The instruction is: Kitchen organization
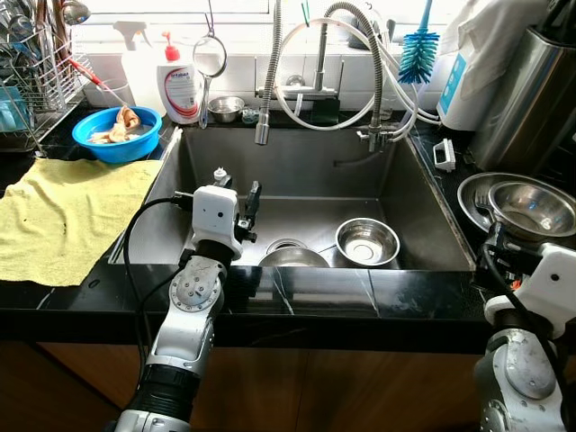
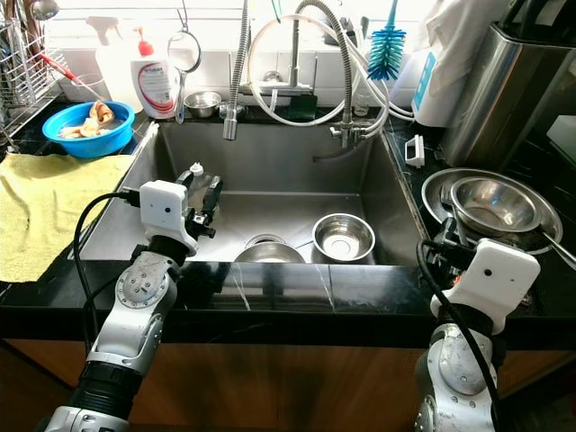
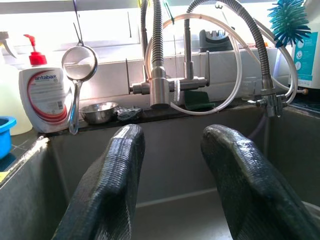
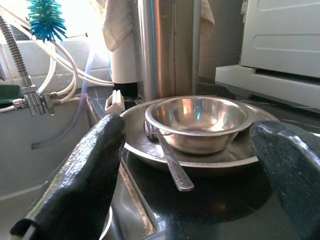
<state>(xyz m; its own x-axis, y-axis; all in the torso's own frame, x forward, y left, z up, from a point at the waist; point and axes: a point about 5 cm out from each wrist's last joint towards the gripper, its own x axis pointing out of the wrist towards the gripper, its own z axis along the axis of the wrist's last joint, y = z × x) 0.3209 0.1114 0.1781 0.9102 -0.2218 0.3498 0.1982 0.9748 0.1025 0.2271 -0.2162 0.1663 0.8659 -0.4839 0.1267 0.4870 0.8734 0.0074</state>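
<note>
The black surface is crossed at its near edge by both arms. The left end effector is held over the left half of the sink, fingers spread with nothing between them, and open basin lies ahead of it up to the rear wall. The right end effector is held at the sink's right rim, likewise spread and empty, facing a wide steel dish that carries one steel bowl and two utensil handles (leaning on the dish rim). On the sink floor two steel vessels are seen: a bowl and, just beside it, a partly hidden one. Left of the sink a yellow cloth is spread, a blue bowl behind it. One small steel bowl stands on the back ledge beside a soap bottle.
</note>
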